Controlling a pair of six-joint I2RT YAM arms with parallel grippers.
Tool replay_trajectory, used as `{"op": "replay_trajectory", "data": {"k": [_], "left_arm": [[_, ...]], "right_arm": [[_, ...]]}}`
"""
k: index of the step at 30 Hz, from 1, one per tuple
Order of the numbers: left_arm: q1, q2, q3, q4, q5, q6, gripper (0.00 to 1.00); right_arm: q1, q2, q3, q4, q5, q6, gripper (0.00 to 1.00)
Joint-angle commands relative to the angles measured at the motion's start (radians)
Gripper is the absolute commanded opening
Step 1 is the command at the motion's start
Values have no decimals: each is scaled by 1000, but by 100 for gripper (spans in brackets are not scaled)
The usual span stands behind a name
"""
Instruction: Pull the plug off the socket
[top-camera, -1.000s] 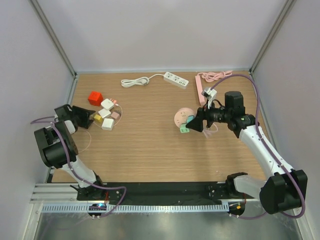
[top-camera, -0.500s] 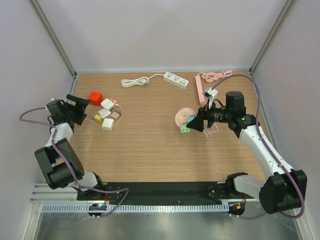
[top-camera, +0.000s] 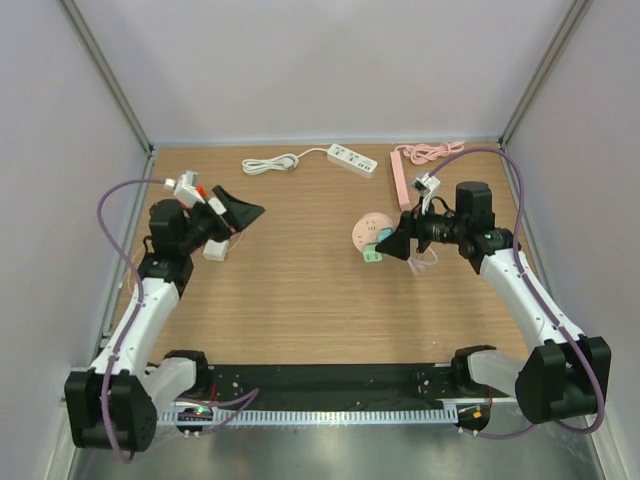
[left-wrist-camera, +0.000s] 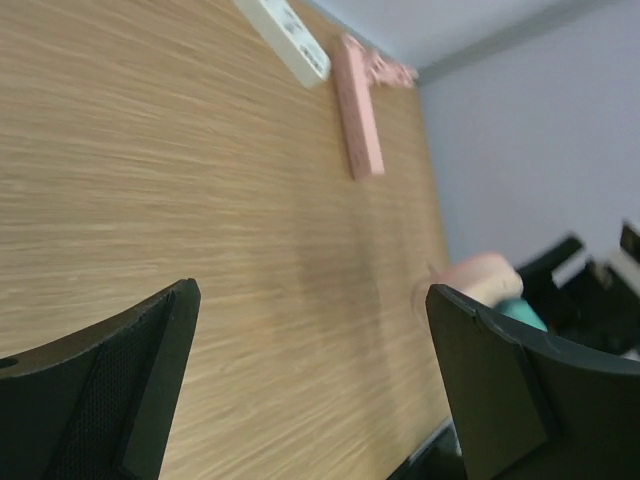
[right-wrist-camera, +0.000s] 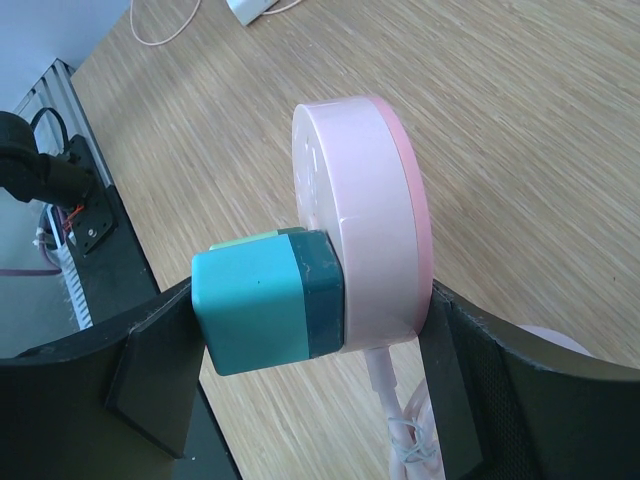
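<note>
**From above:** The left gripper (top-camera: 236, 212) hangs with its jaws spread wide and nothing between them, over the left of the wooden table (top-camera: 290, 300), next to a huddle of small blocks (top-camera: 214, 247). On the right, the right gripper (top-camera: 390, 243) reaches in to the round pink socket (top-camera: 366, 232). The teal plug (top-camera: 371, 257) is still seated in the socket, on its near side. A white power strip (top-camera: 352, 159) and a pink power strip (top-camera: 401, 180) lie along the far edge.

**Left wrist:** The left gripper's two dark fingers (left-wrist-camera: 130, 390) stand far apart over bare wood. Beyond them are both power strips, and at the right, blurred, the socket and a sliver of the plug.

**Right wrist:** The plug juts from the socket's flat face, fully plugged in. The right gripper's jaws are partly open and straddle the pair, with one finger (right-wrist-camera: 150, 370) right beside the plug's outer end and the other at the socket's rim. Whether they press on either cannot be told.
</note>
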Motion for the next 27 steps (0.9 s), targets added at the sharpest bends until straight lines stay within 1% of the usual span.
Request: {"op": "replay_trajectory", "data": {"k": [1,2,3,5,6,7,8,9,10,12,13,14,15,16,17,19,20,24,25,27], "left_arm": [[-159,-86,7,11,-71,148,100],[-197,-97,7,11,-100,182,100],[-278,-105,10,13,-144,250,100],[-354,-112,21,14,-177,321,100],[-427,-112,27,14,-207,355,100],[-470,-106,30,16,-223,425,100],[-508,-102,38,17,-237,462,100],[-589,-94,41,19,-278,496,100],[-628,-85,42,22,-298,573,100],[-702,-51,48,37,-325,650,100],[-764,-39,48,45,-356,685,100],[-798,-13,48,56,-362,767,100],[-829,1,50,72,-372,806,100],[-887,18,53,80,-394,831,100],[-914,44,55,97,-405,940,100],[-958,69,62,112,-425,1021,100],[-993,81,68,123,-450,1091,100],[-1059,151,94,157,-530,1225,100],[-1066,167,111,164,-566,1237,100],[-1086,206,127,184,-589,1276,100]], "right_arm": [[-13,-1,6,106,-67,29,1],[-15,0,4,107,-71,33,1],[-16,2,3,112,-74,37,1],[-19,5,1,116,-82,43,1],[-19,6,0,120,-85,46,1],[-21,8,-2,123,-90,53,1],[-21,9,-2,126,-93,60,1],[-22,9,-2,132,-97,63,1],[-22,9,-5,135,-100,67,1],[-26,9,-8,144,-111,73,1],[-27,9,-11,147,-114,73,1],[-26,11,-13,149,-119,75,1],[-26,12,-13,152,-122,75,1],[-27,12,-14,152,-123,75,1],[-26,15,-13,155,-126,75,1],[-26,17,-14,156,-128,75,1],[-27,17,-14,158,-129,75,1],[-26,15,-19,167,-134,103,1],[-26,15,-20,169,-137,109,1],[-26,19,-27,182,-146,119,1]]}}
